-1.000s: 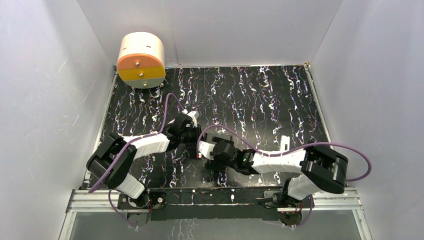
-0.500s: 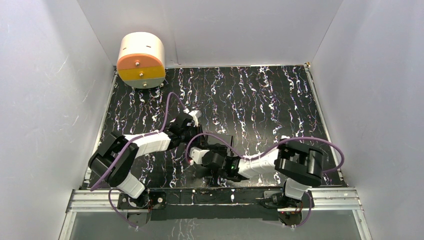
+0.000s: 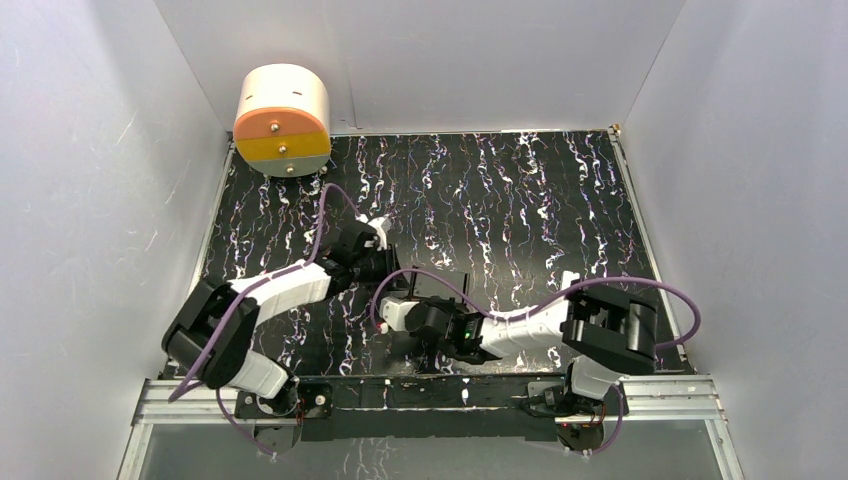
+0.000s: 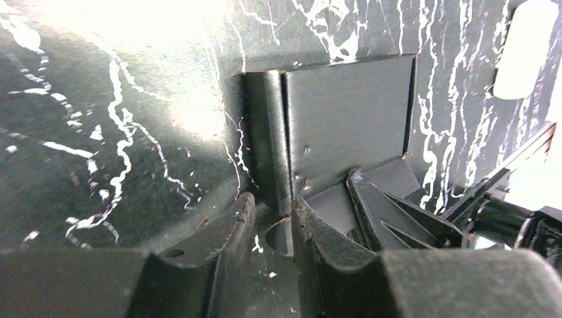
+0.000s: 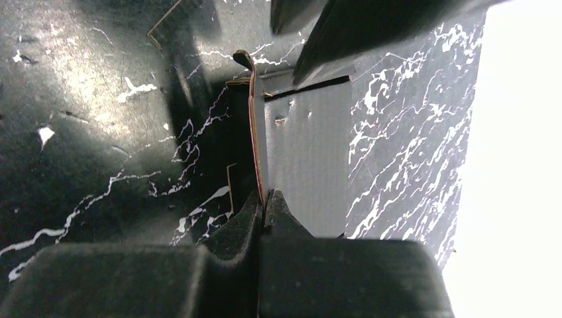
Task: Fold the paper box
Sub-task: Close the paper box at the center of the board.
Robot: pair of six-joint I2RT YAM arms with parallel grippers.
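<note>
The paper box is matte black card lying on the marbled table between both arms. In the left wrist view its flat panel lies ahead, and a raised crease strip runs down into the narrow gap of my left gripper. Those jaws stand slightly apart, and bare table shows between them. In the right wrist view a thin upright flap stands edge-on beside a grey panel. My right gripper is shut on the near end of that flap. From above, the left gripper and right gripper meet at the box's left side.
A beige drum with an orange and yellow face stands at the back left corner. White walls enclose the table on three sides. A metal rail runs along the near edge. Purple cables loop over the arms.
My right gripper has gone from wide open to shut on the upright flap. The left jaws have eased apart a little.
</note>
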